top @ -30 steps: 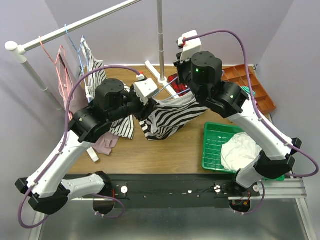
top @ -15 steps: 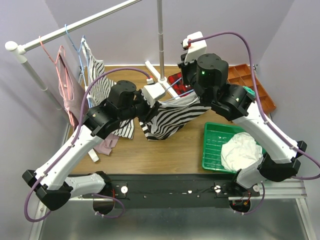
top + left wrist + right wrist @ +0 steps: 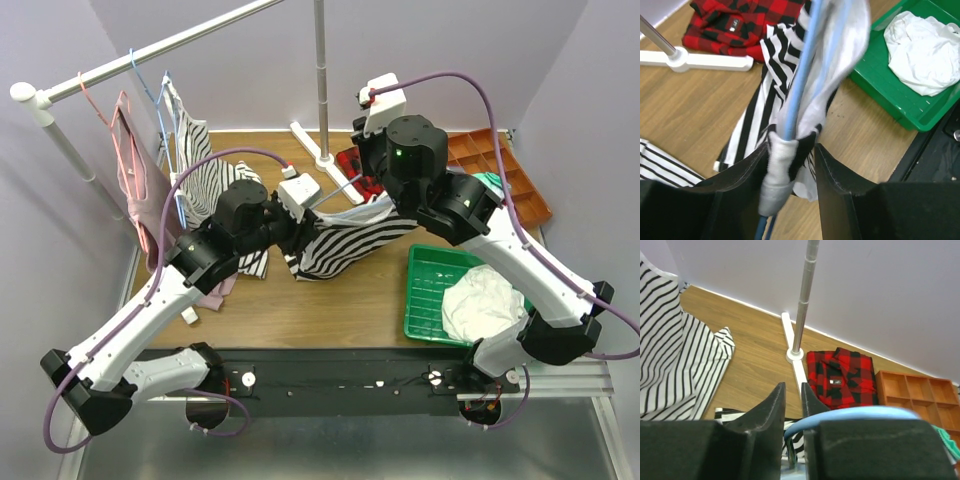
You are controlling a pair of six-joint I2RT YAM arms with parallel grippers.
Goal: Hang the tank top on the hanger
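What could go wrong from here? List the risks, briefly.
1. The left gripper has its jaws pinching the hanger and a fold of the tank top together, so the fabric may bunch rather than slide along the wire.
2. The tank top's hem seems to trail on the table near the red plaid shirt; a lift could drag that shirt.
3. The right gripper holds the hanger close to the rack pole; a swing might knock it.
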